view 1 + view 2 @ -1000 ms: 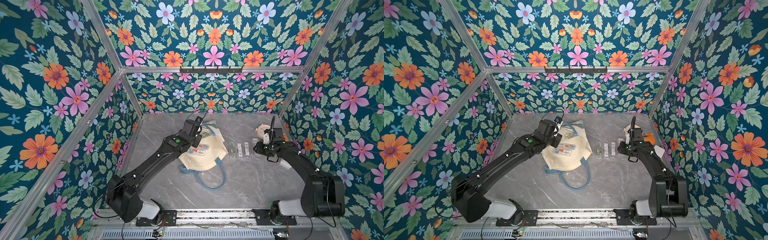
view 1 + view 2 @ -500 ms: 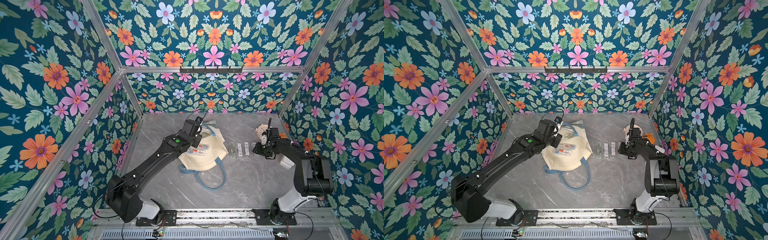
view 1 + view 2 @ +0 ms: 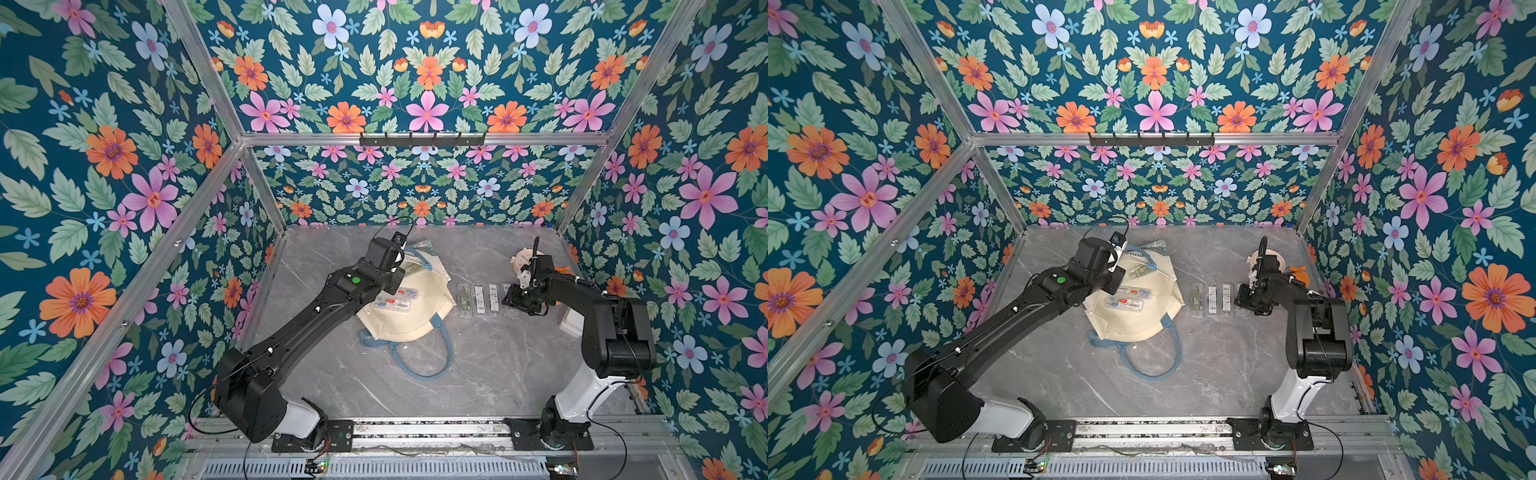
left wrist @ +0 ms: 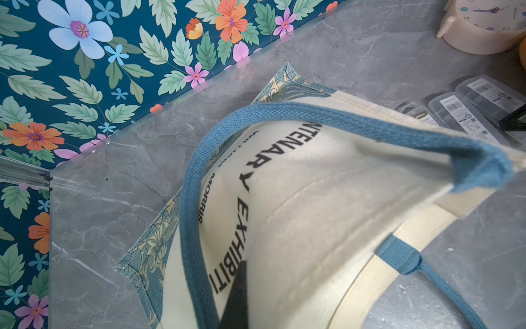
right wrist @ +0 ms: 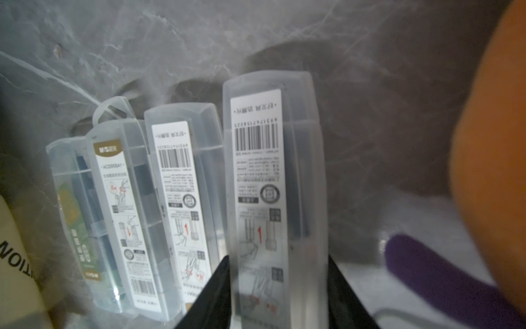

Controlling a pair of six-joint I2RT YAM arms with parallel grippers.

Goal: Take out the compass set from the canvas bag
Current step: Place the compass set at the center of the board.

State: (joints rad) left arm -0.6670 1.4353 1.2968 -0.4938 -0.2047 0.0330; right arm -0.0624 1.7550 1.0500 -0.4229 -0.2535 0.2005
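left fingers [image 4: 236,293] pressed together, apparently pinching cream canvas tote bag with blue strap handles [image 3: 415,322] mid-desk, probably tenting it for access | right fingers [image 5: 210,293] pinching clear plastic barcode-labelled compass set case [image 5: 273,185] beside three-case row [image 3: 478,299] toward right edge of grey marble desk [image 3: 415,395], likely extending the row | two labelled cases [image 3: 395,298] lie on bag
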